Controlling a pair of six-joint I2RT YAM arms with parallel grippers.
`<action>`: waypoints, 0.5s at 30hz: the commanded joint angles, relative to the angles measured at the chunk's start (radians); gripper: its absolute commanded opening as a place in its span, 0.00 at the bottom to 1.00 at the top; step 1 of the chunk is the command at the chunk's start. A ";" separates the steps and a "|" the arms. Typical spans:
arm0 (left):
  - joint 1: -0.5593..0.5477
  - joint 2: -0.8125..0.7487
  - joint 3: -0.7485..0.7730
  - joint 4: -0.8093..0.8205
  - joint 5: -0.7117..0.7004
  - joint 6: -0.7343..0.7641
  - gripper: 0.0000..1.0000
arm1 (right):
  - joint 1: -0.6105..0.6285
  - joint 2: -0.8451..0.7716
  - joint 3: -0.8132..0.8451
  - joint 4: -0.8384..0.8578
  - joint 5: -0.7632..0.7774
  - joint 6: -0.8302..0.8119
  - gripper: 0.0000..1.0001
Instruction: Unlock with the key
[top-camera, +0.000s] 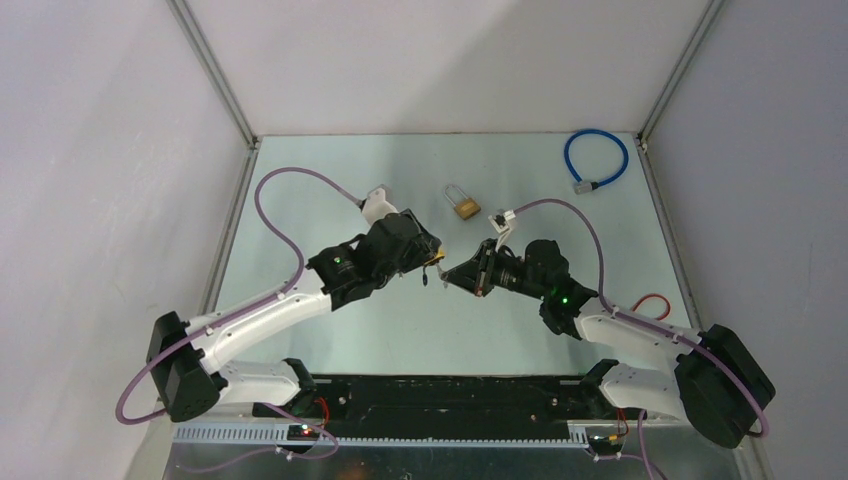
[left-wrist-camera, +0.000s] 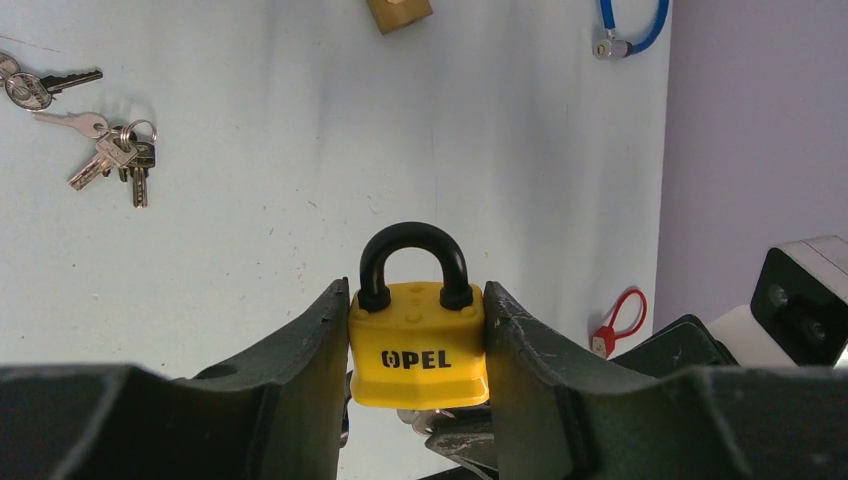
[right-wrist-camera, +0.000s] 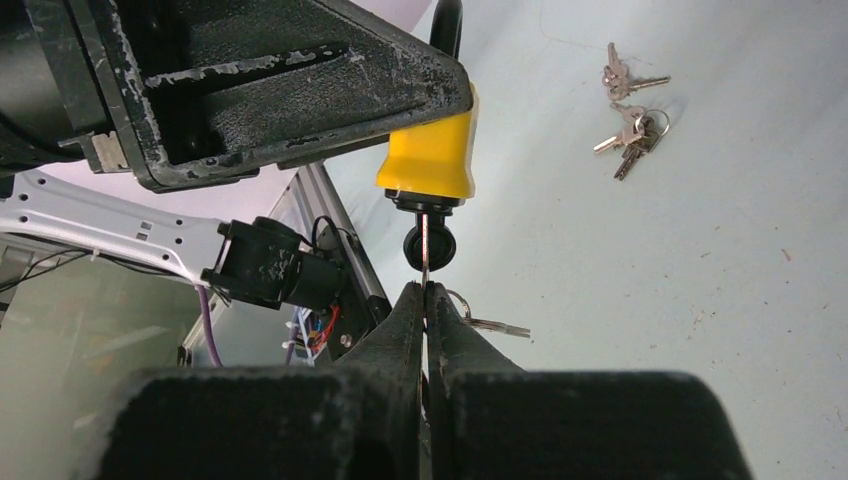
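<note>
**Key seated in the padlock, turn not done yet**

L gripper (left-wrist-camera: 417, 300) clamps the yellow padlock (left-wrist-camera: 418, 350) by its two flanks, jaws roughly half spread. The shackle (left-wrist-camera: 413, 233) points up and sits in both holes. The padlock looks held above the table (right-wrist-camera: 700, 300), mid-workspace, betw. the two arms. The key (right-wrist-camera: 428, 246), all silver metal, sits in the keyway on the padlock's underside. R gripper (right-wrist-camera: 425, 292) is pinched right down, tips meeting at the key head, w/ a thin metal line running into them. I read that as a grip on the key.

To turn well, IMO:
- Rotate R wrist about the key's own axis, no side pull, so the blade doesn't bind or slip.
- L takes the counter-torque, so it must hold firm.
- The grip is low on the head, so there's little leverage. Go slow and watch the shackle for a pop.

Hard to tell:
- whether the tips pinch the head's edge or only the ring
- how deep the blade is in

In the top view the meeting point is just a small dark clump. A second key (right-wrist-camera: 495, 326) dangles behind the R fingers, partly cut off. Spare keys (left-wrist-camera: 112, 155) lie on the table, well apart.
</note>
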 joint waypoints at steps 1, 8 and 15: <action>-0.005 -0.054 -0.007 0.083 -0.033 -0.006 0.00 | -0.001 0.004 0.045 0.054 0.025 0.007 0.00; -0.006 -0.069 -0.018 0.092 -0.017 -0.007 0.00 | -0.008 0.004 0.045 0.058 0.055 0.003 0.00; -0.010 -0.077 -0.025 0.097 -0.008 -0.009 0.00 | -0.011 0.001 0.045 0.074 0.051 -0.036 0.00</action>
